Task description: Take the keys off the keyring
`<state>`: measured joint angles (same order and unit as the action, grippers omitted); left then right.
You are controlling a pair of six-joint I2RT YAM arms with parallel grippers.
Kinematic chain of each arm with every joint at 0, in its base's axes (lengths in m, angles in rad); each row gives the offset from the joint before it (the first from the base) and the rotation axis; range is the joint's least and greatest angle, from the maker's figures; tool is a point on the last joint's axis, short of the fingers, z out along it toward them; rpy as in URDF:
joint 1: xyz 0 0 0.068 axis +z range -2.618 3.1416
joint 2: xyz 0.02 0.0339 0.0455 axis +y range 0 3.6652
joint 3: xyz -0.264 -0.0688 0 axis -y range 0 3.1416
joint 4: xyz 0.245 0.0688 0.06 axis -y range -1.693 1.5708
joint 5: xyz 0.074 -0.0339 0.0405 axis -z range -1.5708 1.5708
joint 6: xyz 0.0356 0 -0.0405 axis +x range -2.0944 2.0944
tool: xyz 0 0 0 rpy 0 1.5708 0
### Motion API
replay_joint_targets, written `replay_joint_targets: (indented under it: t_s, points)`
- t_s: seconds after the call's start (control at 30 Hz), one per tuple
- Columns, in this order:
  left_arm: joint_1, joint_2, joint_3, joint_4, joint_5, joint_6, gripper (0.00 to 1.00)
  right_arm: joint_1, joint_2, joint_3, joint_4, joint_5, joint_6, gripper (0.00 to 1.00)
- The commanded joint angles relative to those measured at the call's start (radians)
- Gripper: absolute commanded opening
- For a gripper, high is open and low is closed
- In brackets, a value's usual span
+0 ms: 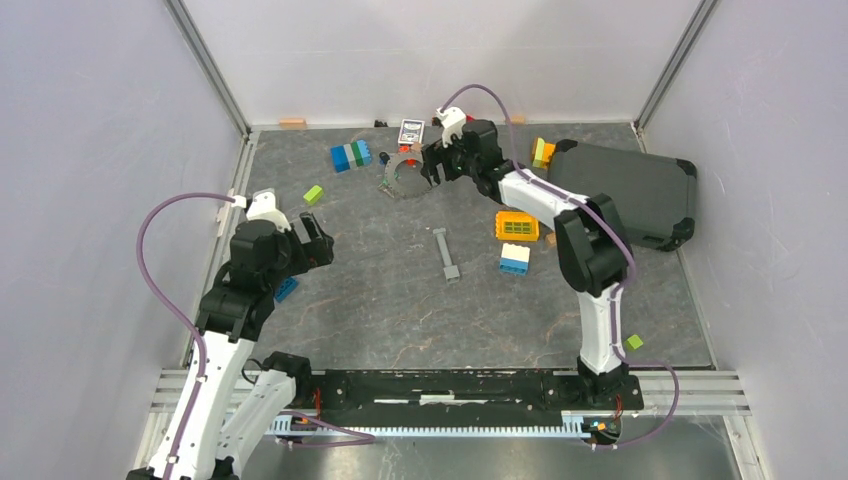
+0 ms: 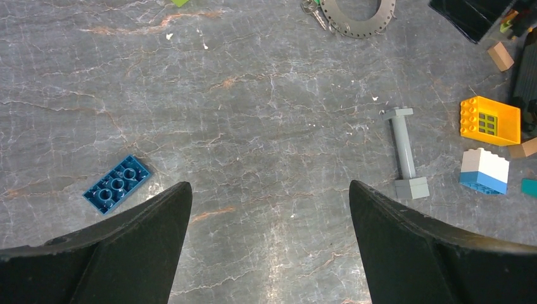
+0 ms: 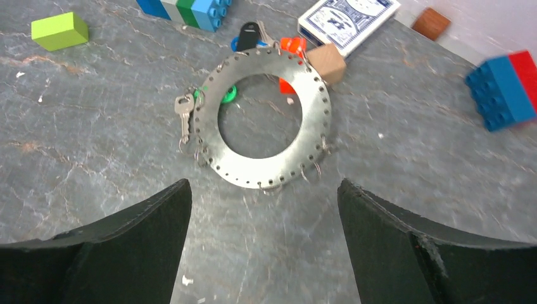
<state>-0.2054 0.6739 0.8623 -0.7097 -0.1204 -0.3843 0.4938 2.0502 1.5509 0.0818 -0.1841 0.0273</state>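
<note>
**Top view.** Two arms.
- The left gripper (image 1: pixel 318 245) hangs over the left side of the table (image 1: pixel 380 300), fingers spread, nothing between them.
- The right gripper (image 1: pixel 428 162) is at the far middle, just beside the keyring (image 1: pixel 400 182).
- One grey bar (image 1: pixel 446 253) lies at centre. One grid block (image 1: pixel 517 225) and one white-blue brick (image 1: pixel 514 259) lie to its right.
- One black case (image 1: pixel 625 190) sits at the far right, shut, contents hidden.

**Left wrist view.** The fingers are spread over bare table.
- One blue plate (image 2: pixel 117 183) lies just beyond the left fingertip.
- The bar, grid block and brick lie to the right.
- Part of the keyring shows at the top edge.

**Right wrist view.** The fingers are spread wide and pinch nothing.
- The keyring lies flat just beyond the tips, centred between them. It is a flat perforated metal ring with small wire loops along its rim.
- Keys (image 3: pixel 184 114) still attached: one silver at the left rim, one green head at the inner left edge, one black head at the top rim. Whether there are more cannot be told.
- One wooden cube (image 3: pixel 327 62) touches the upper right rim.
- One card deck (image 3: pixel 348 16) lies beyond the cube.
- One lime block (image 3: pixel 60 30) lies far left.
</note>
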Motion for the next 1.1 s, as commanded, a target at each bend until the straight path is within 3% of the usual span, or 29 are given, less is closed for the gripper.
replay_joint_targets:
  t_s: [0.0,0.33,1.07]
  points:
    - [0.001,0.0,0.011,0.015,0.017,0.006,1.0,-0.019,0.112,0.168,-0.024,-0.097,-0.047,0.89]
    - [0.001,0.012,0.012,0.015,0.027,0.009,1.0,-0.061,0.317,0.31,0.053,-0.23,0.027,0.89]
    - [0.003,0.042,0.015,0.015,0.038,0.018,1.0,-0.087,0.58,0.518,0.143,-0.19,0.15,0.91]
